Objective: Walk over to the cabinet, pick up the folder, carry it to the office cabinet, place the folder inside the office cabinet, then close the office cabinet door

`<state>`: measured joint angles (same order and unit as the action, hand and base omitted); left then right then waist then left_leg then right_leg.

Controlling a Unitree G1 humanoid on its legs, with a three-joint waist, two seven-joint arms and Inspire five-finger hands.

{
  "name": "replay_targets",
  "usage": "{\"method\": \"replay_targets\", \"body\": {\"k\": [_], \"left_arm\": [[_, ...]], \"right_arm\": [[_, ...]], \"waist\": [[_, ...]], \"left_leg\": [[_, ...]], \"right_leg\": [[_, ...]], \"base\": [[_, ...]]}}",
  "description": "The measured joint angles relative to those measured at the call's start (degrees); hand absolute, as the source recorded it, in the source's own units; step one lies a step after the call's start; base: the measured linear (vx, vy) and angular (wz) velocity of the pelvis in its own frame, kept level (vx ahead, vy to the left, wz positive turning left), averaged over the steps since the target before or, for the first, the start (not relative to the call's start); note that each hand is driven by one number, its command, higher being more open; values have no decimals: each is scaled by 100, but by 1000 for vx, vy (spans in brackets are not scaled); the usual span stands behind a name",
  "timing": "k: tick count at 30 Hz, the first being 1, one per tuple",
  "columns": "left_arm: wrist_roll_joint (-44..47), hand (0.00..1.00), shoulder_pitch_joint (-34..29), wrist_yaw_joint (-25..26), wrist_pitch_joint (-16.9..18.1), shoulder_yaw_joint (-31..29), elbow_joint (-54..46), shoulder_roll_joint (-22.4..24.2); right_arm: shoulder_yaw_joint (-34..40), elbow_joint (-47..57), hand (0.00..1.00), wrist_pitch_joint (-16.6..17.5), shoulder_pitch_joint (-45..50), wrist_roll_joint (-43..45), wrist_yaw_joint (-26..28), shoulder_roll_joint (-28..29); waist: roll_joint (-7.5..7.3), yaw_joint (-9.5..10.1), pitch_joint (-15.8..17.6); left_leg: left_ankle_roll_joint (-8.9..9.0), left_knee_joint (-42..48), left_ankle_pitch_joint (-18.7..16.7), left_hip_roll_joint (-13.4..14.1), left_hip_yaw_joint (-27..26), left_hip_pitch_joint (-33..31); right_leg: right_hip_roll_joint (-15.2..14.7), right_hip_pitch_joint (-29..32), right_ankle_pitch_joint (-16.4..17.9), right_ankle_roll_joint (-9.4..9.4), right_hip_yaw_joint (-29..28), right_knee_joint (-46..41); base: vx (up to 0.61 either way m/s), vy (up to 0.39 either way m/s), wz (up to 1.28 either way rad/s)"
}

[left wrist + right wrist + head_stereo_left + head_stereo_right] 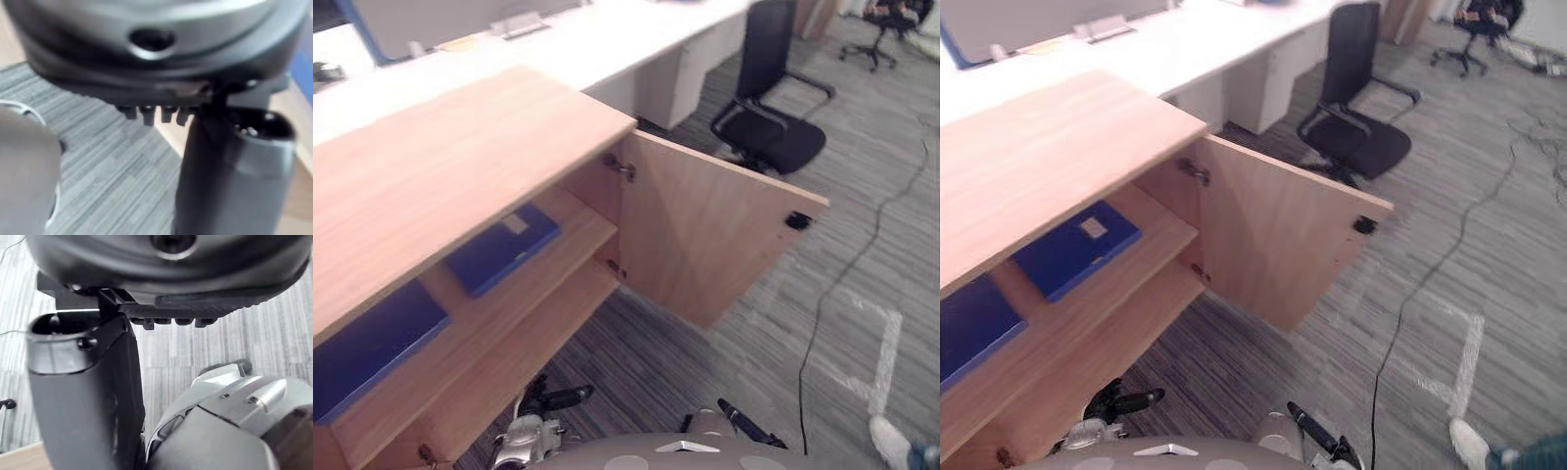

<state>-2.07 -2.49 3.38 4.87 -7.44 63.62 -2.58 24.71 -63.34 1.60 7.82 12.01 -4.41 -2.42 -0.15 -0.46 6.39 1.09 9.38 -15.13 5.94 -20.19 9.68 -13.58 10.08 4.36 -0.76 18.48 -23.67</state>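
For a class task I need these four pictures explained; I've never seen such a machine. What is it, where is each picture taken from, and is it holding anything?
It is a humanoid robot with two arms, each ending in a dark robot hand. Two pictures come from a camera on its head, looking down at a wooden cabinet whose door stands open. On its shelf lie a blue folder near the door and a second folder further left. The other two come from wrist cameras, looking along each hand towards the carpet. The left robot hand and right robot hand hang low and open, holding nothing.
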Motion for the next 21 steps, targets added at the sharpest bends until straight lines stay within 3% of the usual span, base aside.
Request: {"method": "replay_targets", "body": {"k": [2, 5, 6, 7, 8, 9, 10, 13, 15, 17, 21], "left_arm": [[-38, 100, 16, -57, 0, 114, 9, 26], [-31, 100, 29, -92, -9, 218, 37, -22], [-30, 100, 39, -86, -12, 224, 36, -52], [-31, 100, 32, -71, -12, 262, 9, -30], [-31, 100, 24, -61, -12, 263, -13, -50], [-33, 100, 20, -30, -17, 268, -53, -136], [35, 100, 22, 43, -21, 214, -114, -253], [173, 100, -8, 138, -26, 196, -110, -306], [237, 100, -6, 154, -27, 196, -114, -208], [234, 100, 19, 145, -28, 202, -144, -133], [203, 100, -2, 99, -8, 214, -312, 13]], "right_arm": [[82, -164, 100, -21, -148, -45, 12, -44], [174, -336, 100, -115, -312, -46, 65, -75], [162, -343, 100, -132, -334, -46, 67, -62], [176, -335, 100, -133, -375, -43, 74, -81], [189, -337, 100, -138, -385, -33, 74, -73], [232, -335, 100, -119, -399, -26, 104, -37], [175, -398, 100, -134, -365, -49, 112, -18], [156, -459, 100, -158, -405, -36, 143, -3], [172, -461, 100, -122, -405, -31, 121, -29], [167, -462, 100, -122, -413, -29, 115, -52], [243, -618, 100, -137, -453, -31, 123, -200]], "waist": [[56, -17, -13], [58, -125, 26], [15, -129, 40], [95, -141, 51], [53, -144, 45], [-123, -143, 40], [-252, -110, -16], [-209, -118, 8], [-133, -126, 47], [-105, -128, 31], [-7, -127, -5]], "left_leg": [[26, -267, 139, -95, 11, 39], [50, -236, 179, -11, -275, -43], [119, -242, 206, 2, -387, -97], [193, -249, 248, 59, -494, -223], [223, -249, 267, 68, -531, -305], [300, -258, 313, 64, -540, -376], [412, -257, 380, 118, -564, -424], [589, -250, 555, 426, -595, -387], [696, -251, 679, 509, -606, -315], [694, -177, 881, 535, -599, -305], [696, -553, 808, 505, -374, -195]], "right_leg": [[103, 89, -13, -21, 2, 248], [274, 184, -234, -36, -5, 542], [294, 194, -317, -126, -8, 736], [269, 266, -251, -155, 59, 805], [166, 377, -114, -150, 191, 584], [-81, 484, 171, -298, 415, 91], [-138, 396, 251, -338, 599, 250], [350, 173, 81, -134, 615, 692], [515, 36, 12, -30, 586, 904], [649, -142, -156, 42, 483, 1312], [840, -551, -507, 36, 325, 2037]], "base": [[-5, -101, -76], [-55, -78, -55], [-76, -7, -30], [-80, 1, -23], [0, 0, 0], [82, -67, -5], [126, -110, -15], [106, -195, -25], [91, -134, -26], [81, -88, -33], [39, 47, -28]]}}
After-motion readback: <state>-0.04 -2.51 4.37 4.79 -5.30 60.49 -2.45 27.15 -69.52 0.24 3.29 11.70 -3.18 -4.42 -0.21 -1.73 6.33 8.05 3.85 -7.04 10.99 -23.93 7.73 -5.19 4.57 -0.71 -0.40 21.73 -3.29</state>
